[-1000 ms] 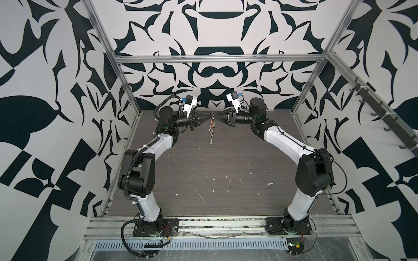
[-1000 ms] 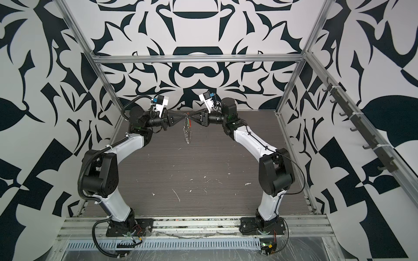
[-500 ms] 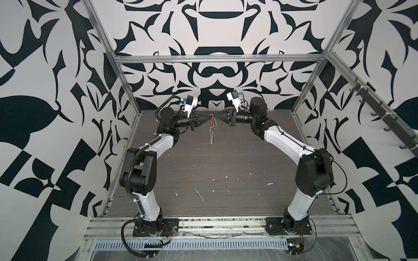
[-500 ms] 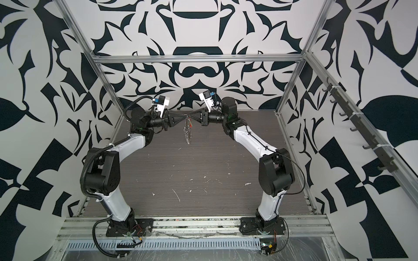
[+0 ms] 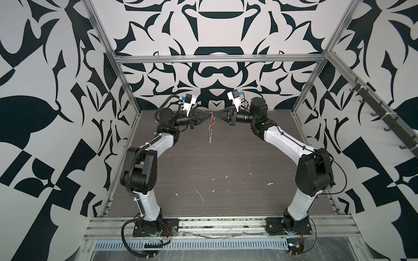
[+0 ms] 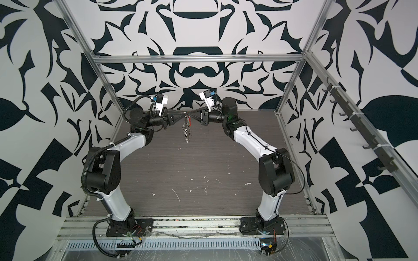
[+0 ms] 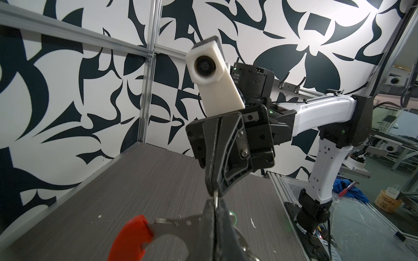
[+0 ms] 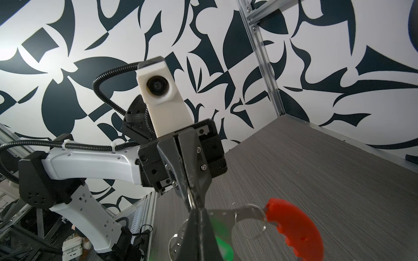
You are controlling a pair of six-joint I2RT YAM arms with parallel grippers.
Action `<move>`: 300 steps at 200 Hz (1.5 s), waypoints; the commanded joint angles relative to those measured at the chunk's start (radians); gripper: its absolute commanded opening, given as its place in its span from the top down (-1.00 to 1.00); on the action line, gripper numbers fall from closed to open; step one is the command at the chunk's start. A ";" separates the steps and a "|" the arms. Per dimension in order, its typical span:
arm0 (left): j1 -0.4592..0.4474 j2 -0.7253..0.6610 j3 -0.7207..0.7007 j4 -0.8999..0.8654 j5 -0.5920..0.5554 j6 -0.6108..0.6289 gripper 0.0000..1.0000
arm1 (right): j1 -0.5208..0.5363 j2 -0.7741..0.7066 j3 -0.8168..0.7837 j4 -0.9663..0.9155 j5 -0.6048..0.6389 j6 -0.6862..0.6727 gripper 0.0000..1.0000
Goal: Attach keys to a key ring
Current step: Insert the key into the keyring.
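In both top views the left gripper (image 5: 210, 114) and right gripper (image 5: 215, 114) meet tip to tip, clamped tight, the oval wire key ring with red plastic segment (image 5: 211, 133) dangling beneath, details tiny. Left wrist: both nip one small silver ring (image 7: 216, 199). Right wrist: the green plastic key tag (image 8: 222, 245) blurs, half-hidden behind the right fingers (image 8: 199, 237).

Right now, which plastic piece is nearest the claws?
The green key tag, right beside the right claw; the red segment sits farther out.

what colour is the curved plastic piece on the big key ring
Red. The curved plastic piece shows best in the right wrist view.
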 commanded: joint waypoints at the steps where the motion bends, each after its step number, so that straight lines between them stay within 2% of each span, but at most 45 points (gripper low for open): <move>1: 0.001 0.026 0.050 0.155 -0.040 -0.090 1.00 | 0.015 0.003 -0.021 0.117 -0.020 0.064 1.00; 71: 0.001 0.032 0.022 0.193 -0.092 -0.103 1.00 | 0.025 -0.007 -0.034 0.110 -0.007 0.061 1.00; 99: 0.001 0.028 -0.004 0.207 -0.110 -0.103 1.00 | 0.019 -0.040 -0.027 -0.015 0.064 -0.037 0.84; 127: 0.002 0.015 -0.039 0.222 -0.133 -0.096 1.00 | 0.002 -0.073 -0.025 -0.045 0.123 -0.063 0.70; 169: 0.001 -0.005 -0.092 0.221 -0.158 -0.070 1.00 | -0.006 -0.135 -0.034 -0.103 0.221 -0.141 0.64; 235: 0.002 -0.006 -0.114 0.225 -0.152 -0.076 1.00 | 0.004 -0.017 0.020 0.087 0.091 0.042 0.52; 300: 0.001 0.000 -0.103 0.227 -0.148 -0.089 1.00 | 0.022 0.028 0.040 0.103 0.088 0.063 0.25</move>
